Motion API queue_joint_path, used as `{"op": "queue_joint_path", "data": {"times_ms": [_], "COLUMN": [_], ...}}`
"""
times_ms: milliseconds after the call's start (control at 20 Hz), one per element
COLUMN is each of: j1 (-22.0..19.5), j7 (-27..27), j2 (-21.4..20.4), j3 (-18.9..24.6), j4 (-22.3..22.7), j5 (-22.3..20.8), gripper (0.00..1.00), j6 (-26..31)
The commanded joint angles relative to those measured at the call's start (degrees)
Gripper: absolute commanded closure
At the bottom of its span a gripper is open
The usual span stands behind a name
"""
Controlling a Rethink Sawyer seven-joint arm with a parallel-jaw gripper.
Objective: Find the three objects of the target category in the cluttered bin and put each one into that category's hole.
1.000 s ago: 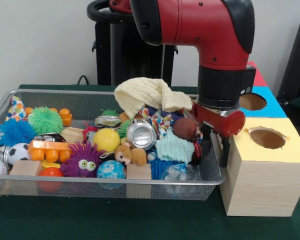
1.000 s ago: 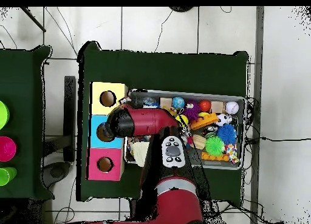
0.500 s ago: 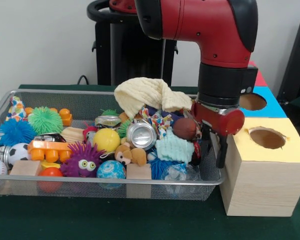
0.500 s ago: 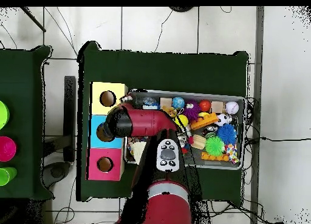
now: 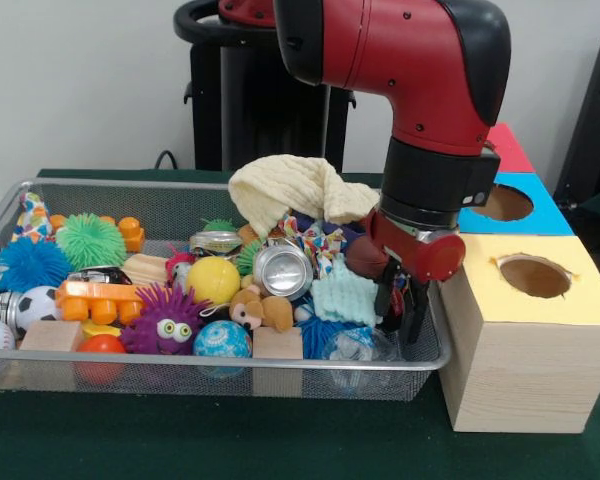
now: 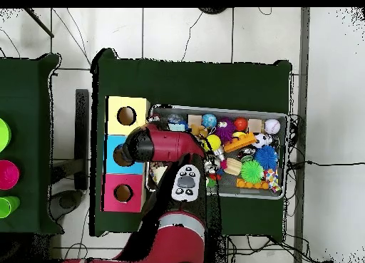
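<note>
Red and black, our arm [image 5: 420, 90] dominates both views, bending down from above so that the end effector [image 5: 402, 305] hangs inside the bin's end nearest the boxes. Beneath it all lies the green surface [image 5: 280, 440]. Next in size is the wire bin [image 5: 180, 372], heaped with toys, and just beside the end effector, on its box side, stands the wooden box with the yellow top [image 5: 525, 345] and its round hole [image 5: 534, 275]; the blue-topped box [image 5: 515, 205] and the red one [image 5: 510, 148] sit beyond it.

We cannot tell from the frames which category is the target, so we cannot name the task's things with certainty; they are presumably among the clutter. Closest to the end effector are a pale yellow cloth [image 5: 295, 190] draped high over the pile, a mint knitted piece [image 5: 348, 297] touching or nearly touching the fingers, a silver can [image 5: 282, 270] further into the bin, and a brown ball [image 5: 363, 257] partly hidden behind the wrist.

We see two dark fingers pointing down with a gap between them, gripping nothing visible. We judge that the coming move turns on this: the nearest candidates lie just to the bin side of the end effector, away from the holes.
</note>
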Motion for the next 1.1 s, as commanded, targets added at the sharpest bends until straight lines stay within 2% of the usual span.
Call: {"op": "queue_joint_path", "data": {"times_ms": [50, 450, 650, 900, 1100], "j1": [0.9, 1.8, 1.3, 3.0, 3.7], "j7": [7.9, 8.9, 8.8, 12.0, 12.5], "j2": [5.9, 8.5, 6.8, 8.3, 10.1], "j3": [-2.4, -5.1, -6.3, -8.6, -9.3], "j4": [-3.9, -4.7, -3.2, -3.1, -3.7], "j5": [4.2, 7.3, 8.6, 12.5, 15.2], "gripper": [0.00, 0.00, 0.00, 0.00, 0.00], "j6": [6.1, 3.0, 1.9, -2.0, -5.2]}}
